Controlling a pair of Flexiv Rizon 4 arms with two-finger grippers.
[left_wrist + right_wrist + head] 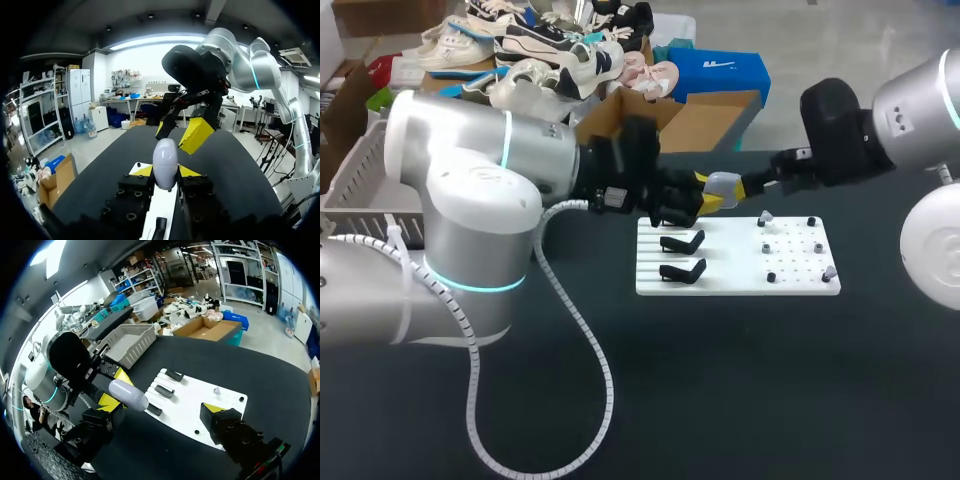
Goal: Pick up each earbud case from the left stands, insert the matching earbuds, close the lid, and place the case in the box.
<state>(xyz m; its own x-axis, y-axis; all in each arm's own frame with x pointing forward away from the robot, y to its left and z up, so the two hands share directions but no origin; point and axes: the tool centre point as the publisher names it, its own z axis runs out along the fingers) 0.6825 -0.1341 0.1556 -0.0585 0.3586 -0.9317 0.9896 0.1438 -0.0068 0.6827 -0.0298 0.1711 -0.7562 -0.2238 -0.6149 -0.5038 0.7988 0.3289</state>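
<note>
Left arm comes in over the dark table (720, 380). The left gripper (165, 172) is narrowed onto the earbud case (165, 159), a pale lilac egg shape, with one yellow tip on each flank. The case is held on its side and off the surface, above the near end of the white board (790, 285). The lid looks closed, though no seam is clear. The hold is at one end of the body, likely to leave the other half free for the other arm.

Right arm enters from the right. The right gripper (178, 133) faces the case, just beyond its free end. Its yellow tips are spread apart with nothing between them, and I cannot tell whether either touches the case. Judged step: the right arm is about to work the lid while the left steadies the case.

Two black stands (682, 243) on the board's left half are bare. On the pegs of the right half sit small pale pieces, probably earbuds (765, 217), too small to be sure of. They are close to the right arm, which suits it fetching them.

The grey basket (132, 352) sits at the table's far left, well apart from the case. It is presumably where the case ends up.
</note>
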